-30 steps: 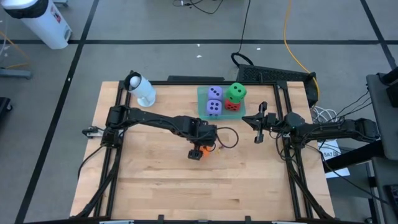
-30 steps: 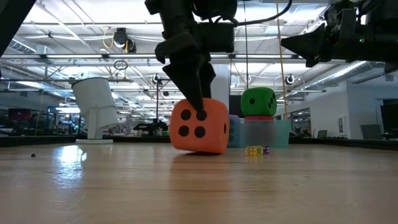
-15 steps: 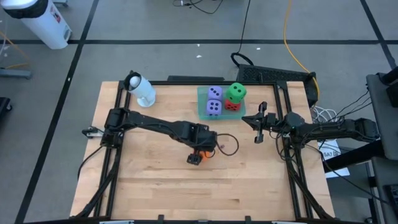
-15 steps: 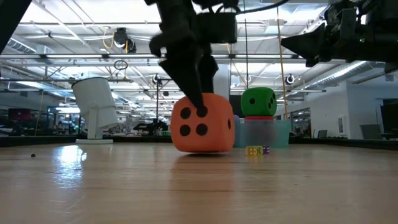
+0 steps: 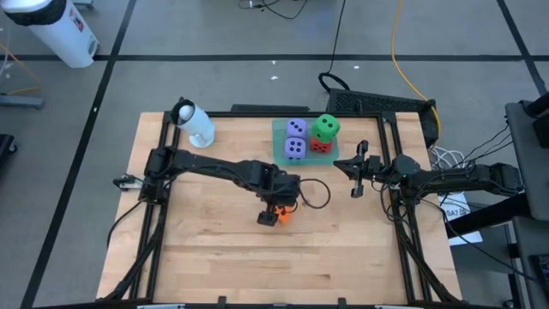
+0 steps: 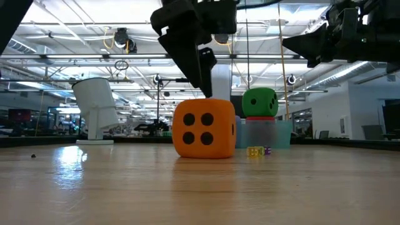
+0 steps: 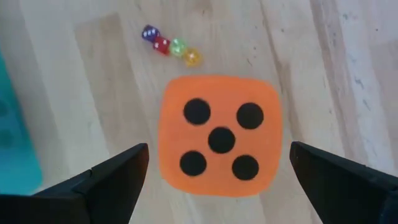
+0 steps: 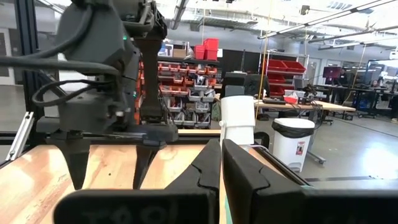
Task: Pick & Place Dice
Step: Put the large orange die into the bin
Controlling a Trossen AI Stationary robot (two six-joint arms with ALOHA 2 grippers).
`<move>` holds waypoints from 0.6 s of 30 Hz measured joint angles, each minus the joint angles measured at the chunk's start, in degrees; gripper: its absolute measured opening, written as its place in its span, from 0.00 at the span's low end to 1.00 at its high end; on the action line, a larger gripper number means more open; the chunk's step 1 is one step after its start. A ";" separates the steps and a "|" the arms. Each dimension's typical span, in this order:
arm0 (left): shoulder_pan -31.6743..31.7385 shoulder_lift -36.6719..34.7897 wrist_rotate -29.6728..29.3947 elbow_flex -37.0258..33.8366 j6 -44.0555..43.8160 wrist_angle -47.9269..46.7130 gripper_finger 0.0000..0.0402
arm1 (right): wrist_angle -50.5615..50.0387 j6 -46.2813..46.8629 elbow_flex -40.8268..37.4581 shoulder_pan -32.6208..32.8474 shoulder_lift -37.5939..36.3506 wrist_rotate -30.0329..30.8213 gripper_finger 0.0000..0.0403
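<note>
— Orange die: where is it?
— On the wooden tabletop, near its middle, under the left claw, whose fingers are spread wide either side without touching.
— And the right claw?
— Pressed together, raised near the teal tray.

Two dark, jointed arms trailing black cables, each ending in a two-fingered, tapering black pincer.
</note>
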 joint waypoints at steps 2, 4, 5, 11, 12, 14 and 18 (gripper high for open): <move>0.31 -0.02 0.02 0.02 -0.73 0.07 0.99 | 0.02 0.00 0.00 0.00 0.00 -0.01 0.02; 0.19 -0.02 -0.07 0.02 -0.72 0.30 0.99 | 0.00 -0.09 0.00 0.00 0.01 -0.01 0.02; -0.03 -0.02 -0.09 0.02 -0.79 0.43 0.99 | 0.00 -0.09 0.00 0.00 0.01 0.01 0.02; -1.33 1.95 -1.79 0.09 -1.84 0.51 0.99 | 0.02 -0.07 0.00 0.00 -0.01 -0.01 0.02; -1.35 2.18 -1.77 0.09 -1.46 0.59 0.99 | 0.00 -0.07 0.00 0.02 0.00 -0.01 0.02; -1.35 2.94 -1.81 0.08 -1.31 0.94 0.99 | 0.02 -0.04 0.00 0.00 -0.01 -0.01 0.02; -1.14 4.09 -2.44 0.26 -0.74 1.21 0.99 | 0.06 -0.04 0.00 0.02 -0.01 -0.01 0.02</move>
